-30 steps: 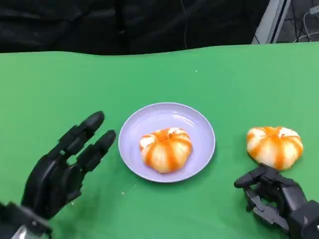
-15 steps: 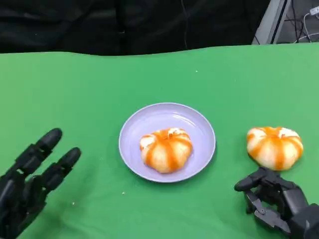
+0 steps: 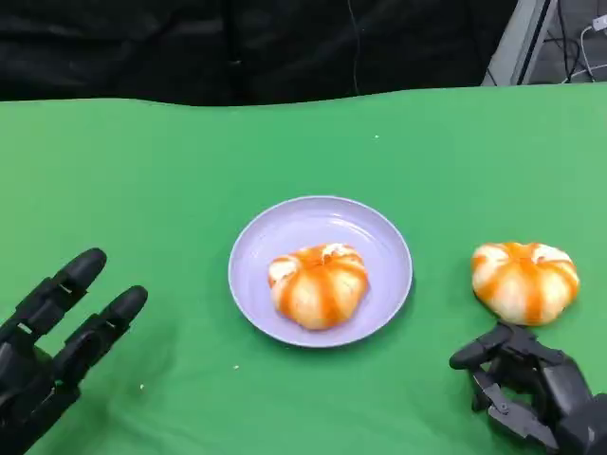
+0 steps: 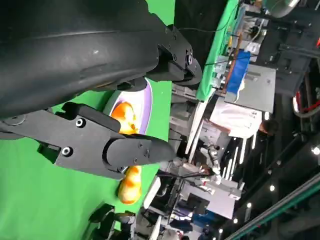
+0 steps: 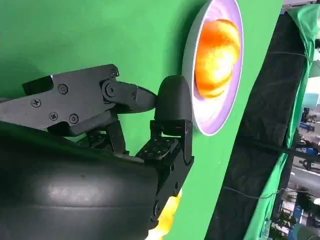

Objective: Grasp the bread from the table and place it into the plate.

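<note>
An orange-striped bread (image 3: 318, 284) lies in the lilac plate (image 3: 379, 237) at the table's middle. A second, like bread (image 3: 524, 282) sits on the green cloth to the plate's right. My left hand (image 3: 52, 351) hovers at the lower left, well away from the plate, fingers apart and holding nothing. My right hand (image 3: 531, 389) rests just in front of the second bread, fingers loosely bent, not touching it. The left wrist view shows the plate (image 4: 146, 100), its bread (image 4: 125, 116) and the other bread (image 4: 130, 184) past my fingers (image 4: 115, 150). In the right wrist view are the plate (image 5: 227, 100) and its bread (image 5: 216, 57).
Green cloth (image 3: 142, 190) covers the table, with a black backdrop (image 3: 237, 47) along the far edge. A metal frame and cables (image 3: 541, 38) stand at the back right. Cluttered equipment (image 4: 225, 150) lies beyond the table.
My left hand has drawn back from beside the plate to the lower left corner. The right hand and both breads have kept their places.
</note>
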Controlling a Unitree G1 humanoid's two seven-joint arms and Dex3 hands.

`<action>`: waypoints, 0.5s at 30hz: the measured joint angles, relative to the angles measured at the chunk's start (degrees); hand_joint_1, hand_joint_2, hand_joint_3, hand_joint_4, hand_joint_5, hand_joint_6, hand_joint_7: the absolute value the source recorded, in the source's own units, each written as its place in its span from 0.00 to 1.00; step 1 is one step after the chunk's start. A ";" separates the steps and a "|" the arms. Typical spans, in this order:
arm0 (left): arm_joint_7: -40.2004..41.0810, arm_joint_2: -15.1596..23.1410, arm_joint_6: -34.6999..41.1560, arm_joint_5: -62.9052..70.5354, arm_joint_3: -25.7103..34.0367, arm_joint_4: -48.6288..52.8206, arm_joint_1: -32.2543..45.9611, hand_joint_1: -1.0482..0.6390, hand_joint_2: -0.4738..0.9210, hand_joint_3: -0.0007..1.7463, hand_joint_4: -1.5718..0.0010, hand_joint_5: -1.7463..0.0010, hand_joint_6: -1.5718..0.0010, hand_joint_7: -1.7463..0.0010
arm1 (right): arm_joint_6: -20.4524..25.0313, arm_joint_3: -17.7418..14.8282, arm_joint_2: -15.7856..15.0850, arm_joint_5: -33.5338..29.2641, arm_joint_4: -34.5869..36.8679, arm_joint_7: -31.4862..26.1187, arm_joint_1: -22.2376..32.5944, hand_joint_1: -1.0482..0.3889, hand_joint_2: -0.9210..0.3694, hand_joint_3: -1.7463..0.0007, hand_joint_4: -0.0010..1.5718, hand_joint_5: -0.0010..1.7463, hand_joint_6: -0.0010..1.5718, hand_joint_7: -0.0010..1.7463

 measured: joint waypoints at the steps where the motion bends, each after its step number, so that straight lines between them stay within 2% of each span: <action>1: 0.40 -0.19 -0.01 0.02 0.05 -0.13 0.00 0.61 1.00 0.31 0.69 0.97 0.70 0.98 | 0.02 -0.01 0.00 0.05 -0.06 0.10 0.04 0.63 0.00 0.73 0.42 0.98 0.47 0.68; 3: 1.48 -0.46 -0.01 0.29 0.06 -0.64 0.05 0.68 0.99 0.39 0.46 0.94 0.50 0.95 | 0.10 -0.02 -0.02 0.15 -0.22 0.26 0.13 0.64 0.00 0.73 0.42 0.97 0.47 0.67; 5: 5.45 -1.40 -1.61 1.87 0.01 -2.03 0.08 0.70 0.98 0.43 0.31 0.93 0.38 0.95 | 0.21 -0.04 -0.04 0.28 -0.36 0.31 0.22 0.65 0.00 0.72 0.42 0.97 0.47 0.67; 6: 7.58 -1.96 -2.72 3.09 -0.15 -2.67 0.09 0.70 0.97 0.44 0.27 0.93 0.34 0.95 | 0.28 -0.05 -0.04 0.29 -0.41 0.32 0.23 0.64 0.00 0.72 0.42 0.97 0.47 0.67; 11: 12.05 -3.21 -5.53 5.39 -0.84 -3.61 0.10 0.70 0.92 0.50 0.20 0.89 0.25 0.96 | 0.55 -0.03 -0.04 0.30 -0.62 0.32 0.23 0.65 0.00 0.72 0.42 0.97 0.47 0.67; 12: 12.57 -3.35 -5.69 5.54 -1.00 -3.71 0.12 0.70 0.87 0.56 0.21 0.79 0.20 0.96 | 0.57 -0.03 -0.04 0.30 -0.63 0.31 0.23 0.65 0.00 0.72 0.43 0.97 0.47 0.67; 14: 13.11 -3.57 -5.71 5.77 -1.22 -3.98 0.13 0.69 0.84 0.60 0.29 0.57 0.16 0.96 | 0.65 -0.03 -0.05 0.28 -0.65 0.17 0.23 0.64 0.00 0.72 0.43 0.97 0.47 0.67; 15: 13.25 -3.61 -5.71 5.77 -1.26 -4.11 0.13 0.69 0.84 0.60 0.31 0.54 0.16 0.96 | 0.66 -0.03 -0.05 0.25 -0.66 0.11 0.23 0.64 0.00 0.72 0.43 0.97 0.47 0.67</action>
